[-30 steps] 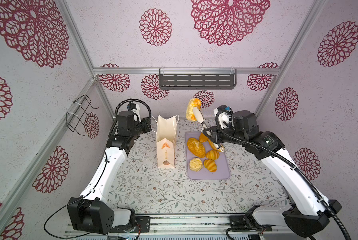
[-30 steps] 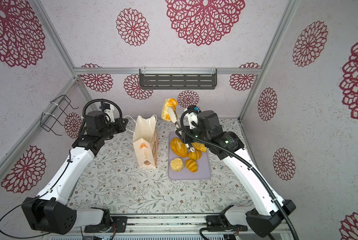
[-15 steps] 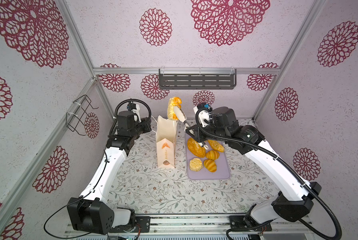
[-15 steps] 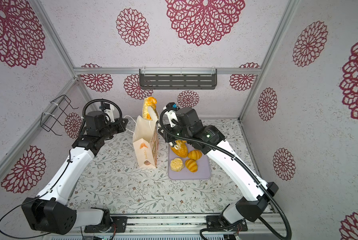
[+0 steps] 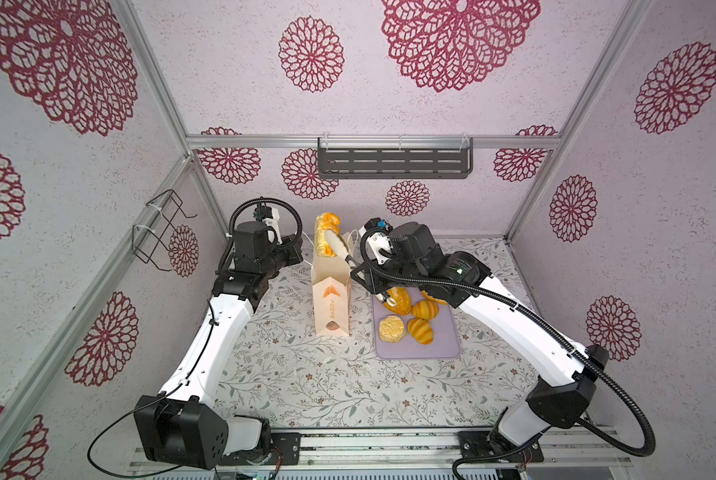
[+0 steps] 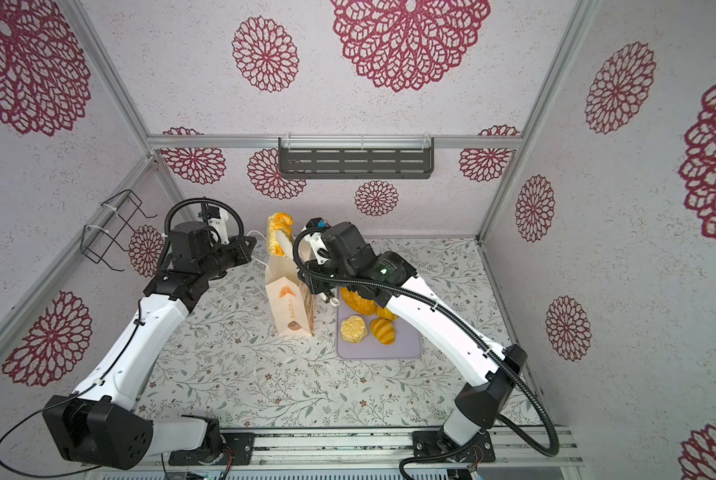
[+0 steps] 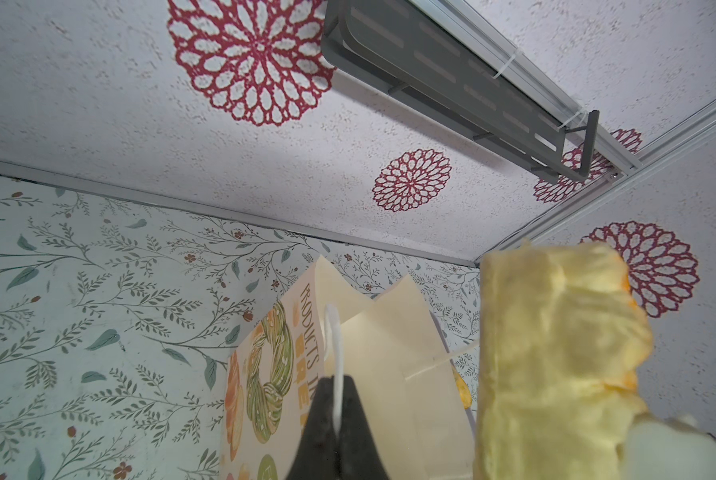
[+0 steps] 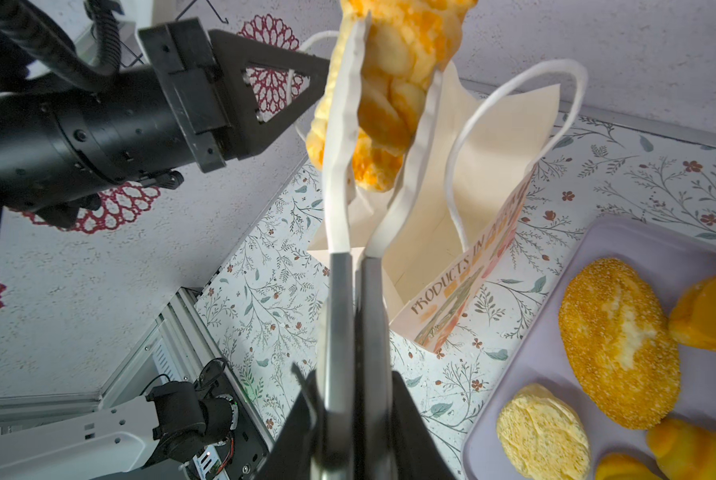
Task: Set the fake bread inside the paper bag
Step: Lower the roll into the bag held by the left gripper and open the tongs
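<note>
Your lilac tray (image 5: 439,347), beside the paper bag (image 5: 330,303), carries other breads (image 5: 391,328). Your left gripper (image 7: 337,388) pinches a white cord handle (image 7: 334,332). Your right gripper (image 8: 396,58) clamps a braided bread (image 5: 325,226), glossy orange-yellow, upright over the bag's open mouth.

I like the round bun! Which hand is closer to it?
Right. The right hand holds braided bread over the paper bag; the left hand pinches its handle, farther from the round bun.

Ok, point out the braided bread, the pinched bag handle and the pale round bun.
braided bread (image 8: 389,104): right wrist view, mid crust.
pinched bag handle (image 7: 336,353): left wrist view, cord's straight run.
pale round bun (image 5: 391,328): a top view, top centre.
</note>
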